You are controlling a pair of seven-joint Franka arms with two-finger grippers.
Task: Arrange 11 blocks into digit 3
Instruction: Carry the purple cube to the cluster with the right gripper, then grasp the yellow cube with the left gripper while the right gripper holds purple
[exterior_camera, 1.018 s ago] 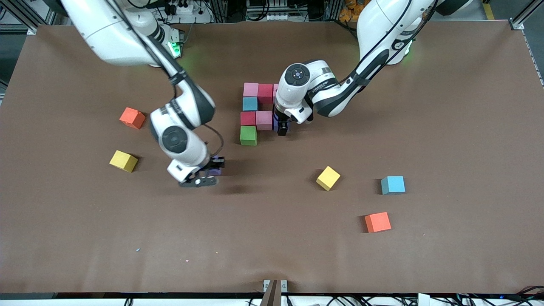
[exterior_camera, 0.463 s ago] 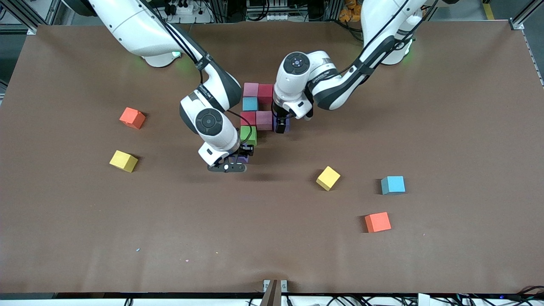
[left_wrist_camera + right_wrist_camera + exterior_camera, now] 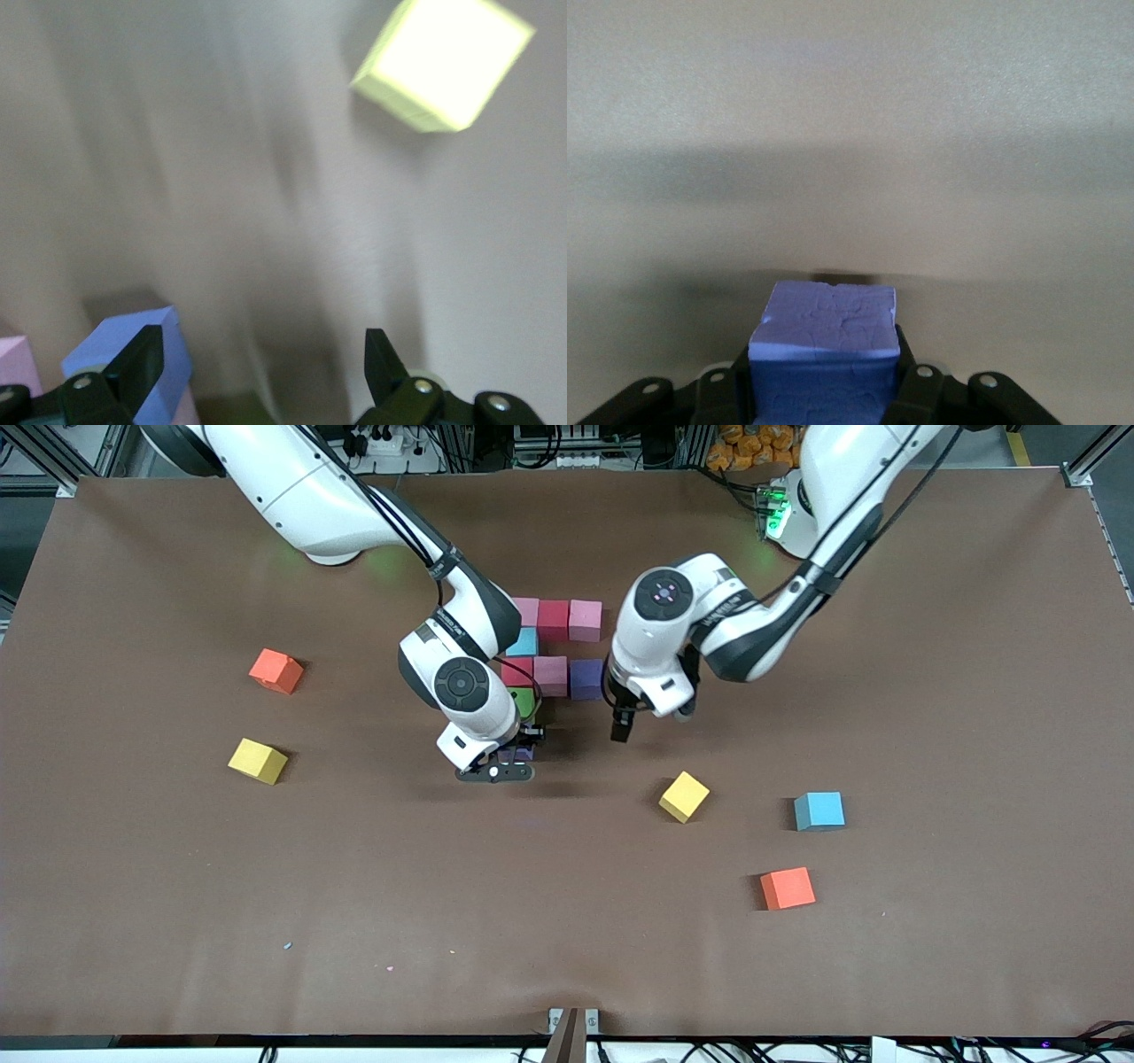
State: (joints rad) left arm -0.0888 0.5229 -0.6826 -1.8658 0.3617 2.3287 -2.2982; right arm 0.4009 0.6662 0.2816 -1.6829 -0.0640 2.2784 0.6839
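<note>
Purple block [image 3: 824, 341]: you see it pinched in the right gripper [image 3: 516, 753], just nearer the front camera than the green block [image 3: 524, 701].
Left gripper [image 3: 622, 724]: fingers spread, empty, above bare table beside the digit.
Digit 3 [image 3: 554, 657]: partly built, green block at its nearest corner.

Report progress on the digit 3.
Done: eight blocks form part of the digit 3. In hand: right gripper holds a purple cube beside the green block. To do: place it, then a yellow cube and the sky-blue cube. Left gripper hangs open over the table.
</note>
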